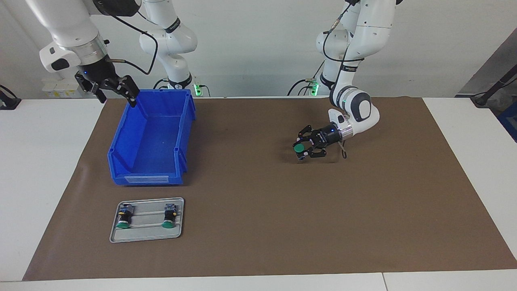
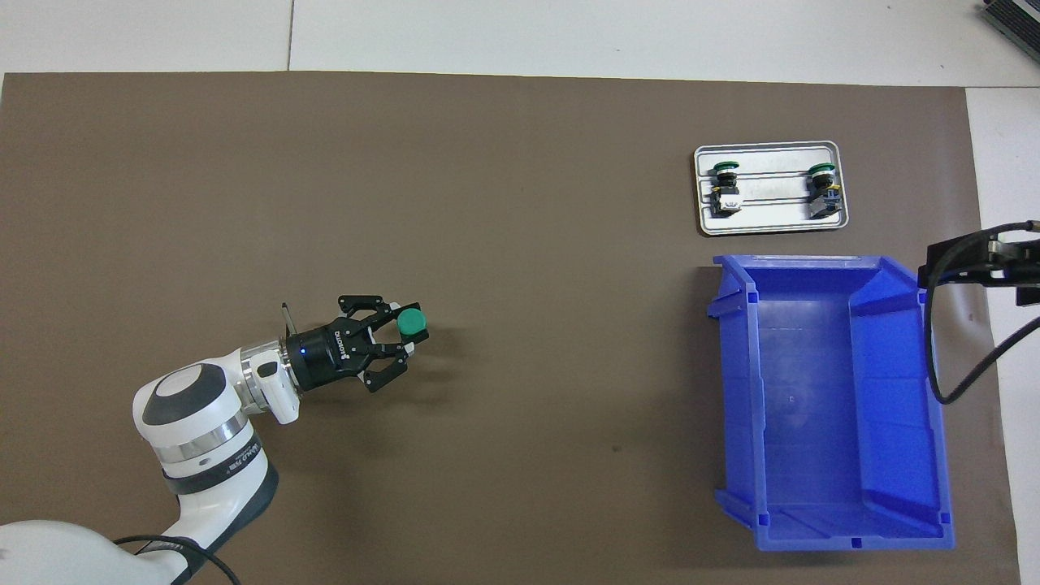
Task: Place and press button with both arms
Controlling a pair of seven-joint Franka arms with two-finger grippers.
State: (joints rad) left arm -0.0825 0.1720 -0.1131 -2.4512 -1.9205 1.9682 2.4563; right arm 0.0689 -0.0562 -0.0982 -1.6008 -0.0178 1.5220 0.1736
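Note:
A button [image 1: 299, 148] with a round green cap stands cap up, at or just above the brown mat [image 1: 258, 210] toward the left arm's end of the table. My left gripper [image 1: 303, 150] reaches in low and nearly level and is shut on its black body; the overhead view shows the same button [image 2: 412, 322] in the left gripper [image 2: 400, 335]. My right gripper [image 1: 117, 98] hangs open and empty, raised over the edge of the blue bin [image 1: 185, 121] farthest from the robots; only part of that right gripper [image 2: 998, 258] shows in the overhead view.
The blue bin [image 2: 821, 406] is empty. Farther from the robots than the bin lies a grey tray [image 1: 147, 237], [image 2: 772, 226] with two more green-capped buttons [image 1: 123, 216], [image 1: 169, 215] lying on their sides.

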